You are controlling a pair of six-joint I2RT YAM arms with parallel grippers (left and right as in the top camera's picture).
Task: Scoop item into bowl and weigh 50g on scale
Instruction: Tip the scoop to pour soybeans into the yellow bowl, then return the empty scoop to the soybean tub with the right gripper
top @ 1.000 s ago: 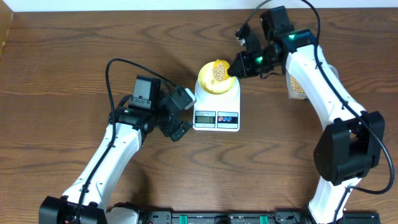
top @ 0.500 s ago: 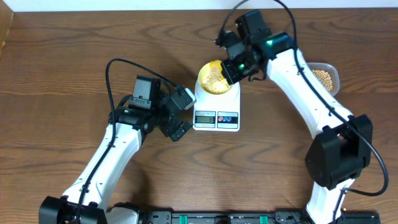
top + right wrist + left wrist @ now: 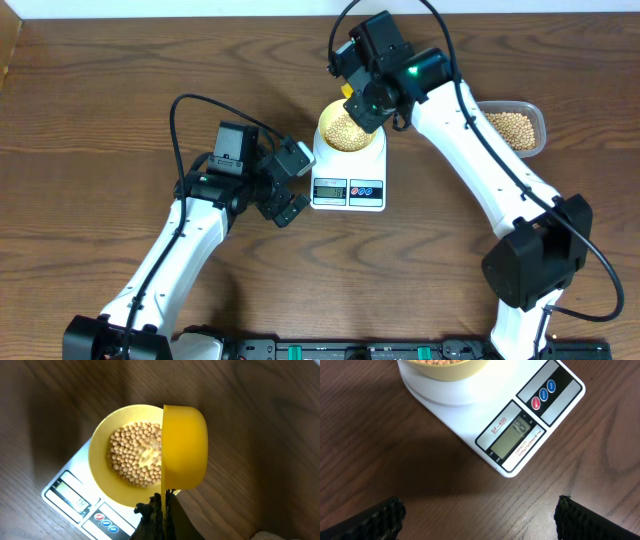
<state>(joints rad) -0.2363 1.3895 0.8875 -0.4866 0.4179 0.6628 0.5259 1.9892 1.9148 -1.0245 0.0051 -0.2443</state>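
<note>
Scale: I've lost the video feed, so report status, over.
Left jaws open, empty, beside scale. Right jaws shut on yellow scoop, tipped over bowl. Soybeans in bowl on scale. Nothing in the way.

Tan-beige soybeans (image 3: 134,455) fill a pale yellow bowl (image 3: 99,462) on a white scale (image 3: 475,419), which has a grey display (image 3: 512,437) and red and blue buttons (image 3: 543,394) on a black panel (image 3: 560,395). A deeper yellow scoop (image 3: 185,452) stands out against the dark brown, wood-grained surface (image 3: 100,100). The robot arms (image 3: 180,250) are white with black joints.
</note>
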